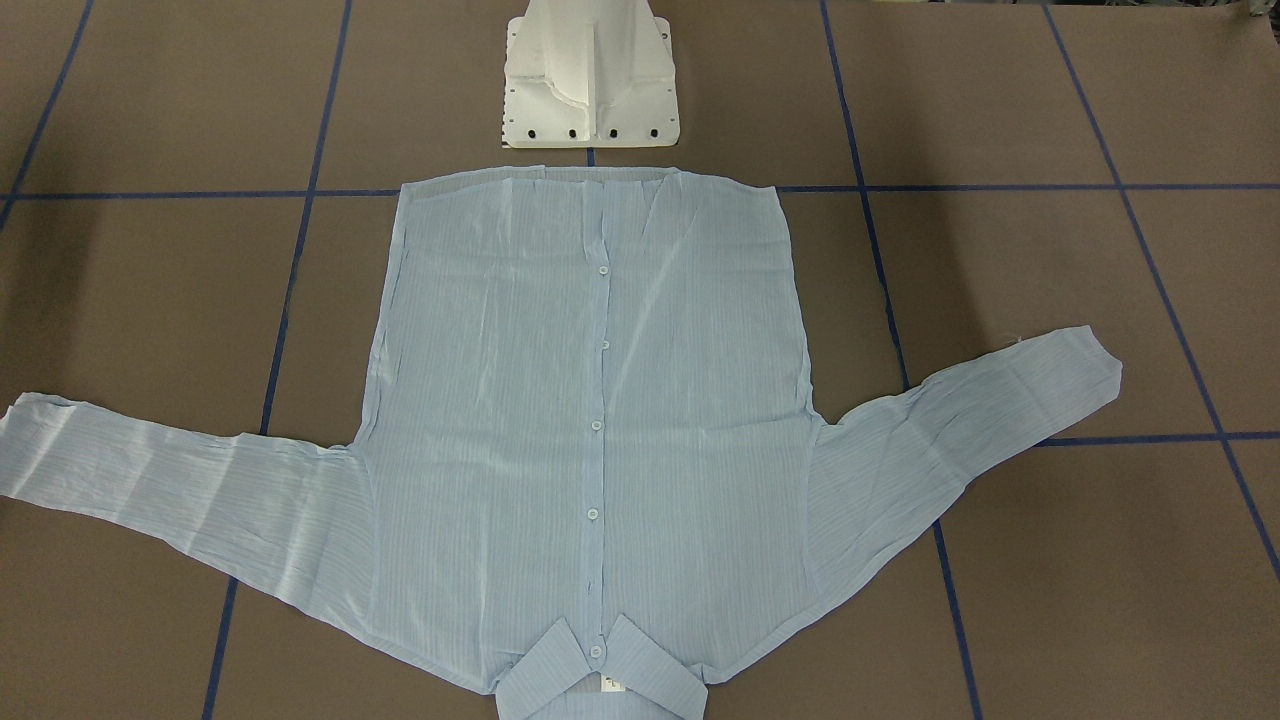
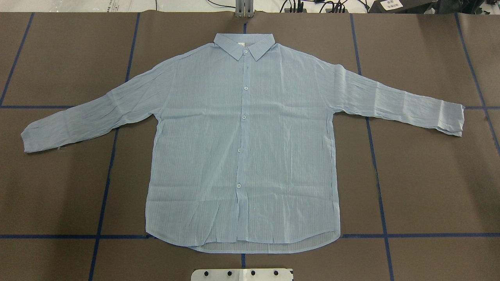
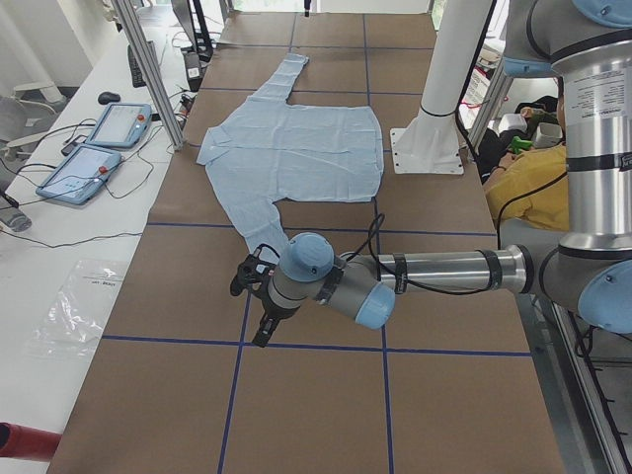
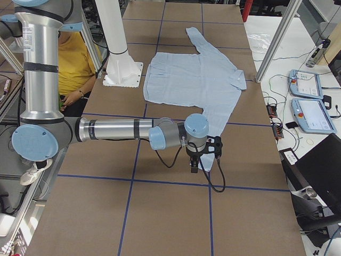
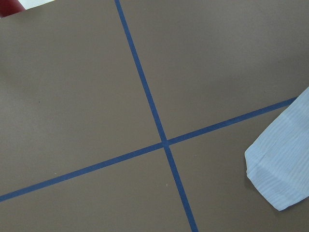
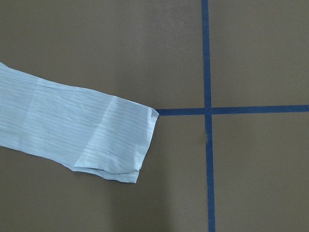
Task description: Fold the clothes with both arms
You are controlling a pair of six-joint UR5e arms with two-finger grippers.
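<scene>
Left claw [image 3: 259,306] and right claw [image 4: 201,160]: both parted. Between them, spread flat and front-up on the bench [image 2: 429,175], the shirt [image 2: 273,148], one cuff close by each claw. Expect light, limp, sheer cloth, apt to slide and bunch; pinch thinly at the cuffs or shoulders. Light blue, finely striped, pointed collar, small white buttons, wrinkled all over.

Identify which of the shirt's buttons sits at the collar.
The topmost button, fastening the collar; the other four run down the shirt front below it.
</scene>
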